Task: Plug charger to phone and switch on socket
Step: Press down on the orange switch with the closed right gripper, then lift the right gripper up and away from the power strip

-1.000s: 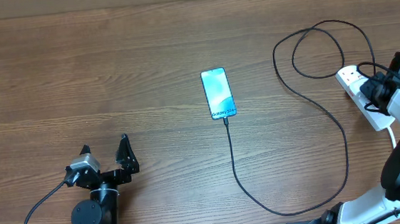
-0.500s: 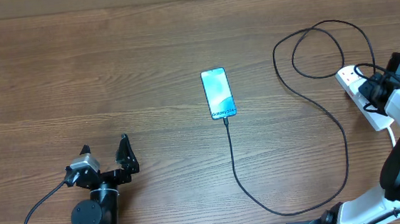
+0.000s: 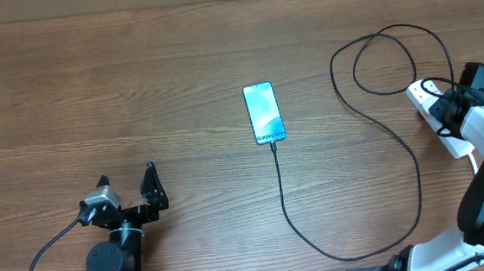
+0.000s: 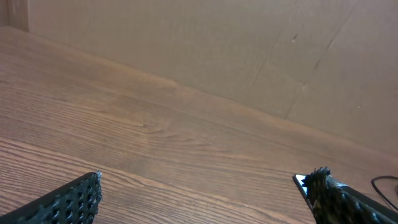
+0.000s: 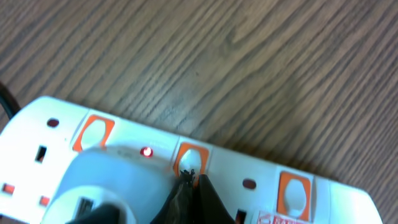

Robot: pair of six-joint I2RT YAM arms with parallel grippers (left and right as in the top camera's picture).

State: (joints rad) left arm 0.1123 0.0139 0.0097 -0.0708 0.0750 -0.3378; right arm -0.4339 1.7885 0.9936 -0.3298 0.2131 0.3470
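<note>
Far right on the table (image 3: 133,75), clenched right claw (image 5: 191,178) touches socket (image 5: 230,167); left claw (image 3: 127,176) released

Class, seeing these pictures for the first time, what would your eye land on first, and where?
The bright phone lies mid-table, the black charger running from its near end in a long loop to the white socket at the right edge. There the shut right gripper points at a switch, beside a red light.
</note>
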